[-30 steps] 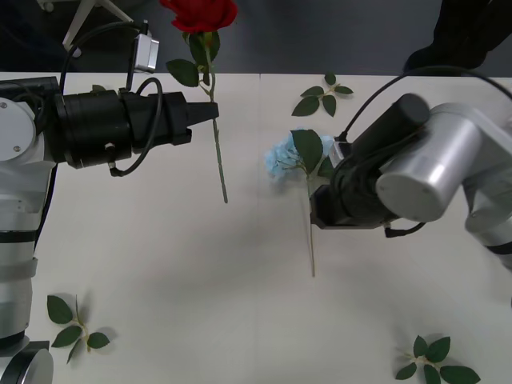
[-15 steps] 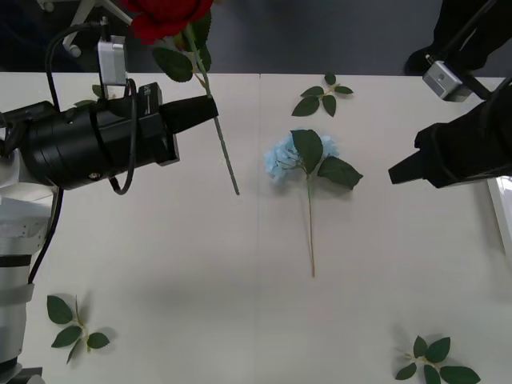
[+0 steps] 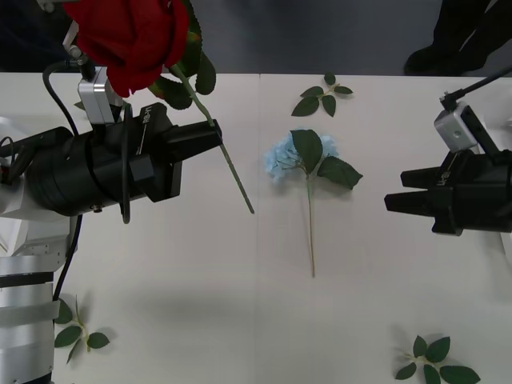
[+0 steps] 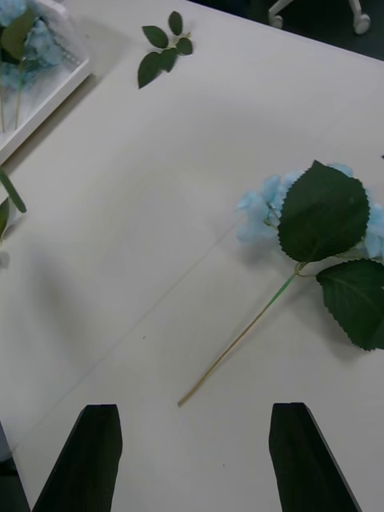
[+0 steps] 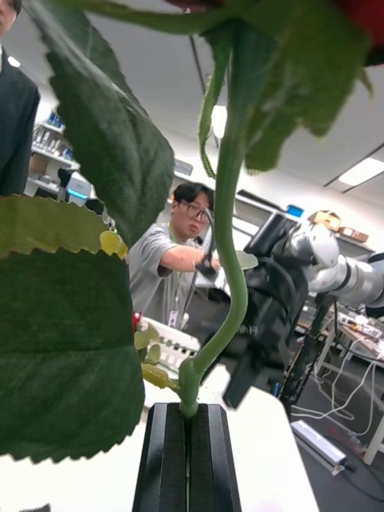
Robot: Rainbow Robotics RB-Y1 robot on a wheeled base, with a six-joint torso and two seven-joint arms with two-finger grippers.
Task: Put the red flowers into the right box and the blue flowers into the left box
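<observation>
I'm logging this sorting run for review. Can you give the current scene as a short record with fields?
left claw: shut on the red flower stem, lifted above the table
right claw: open, empty, at the table's right side
blue flower: lying flat mid-table, stem toward the robot
left box: already holds blue flowers
leaf sprigs: scattered loose on the table

Deep red rose [image 3: 132, 36] on green stem; pale blue flower [image 3: 282, 157], dark green leaves; black claws.
</observation>
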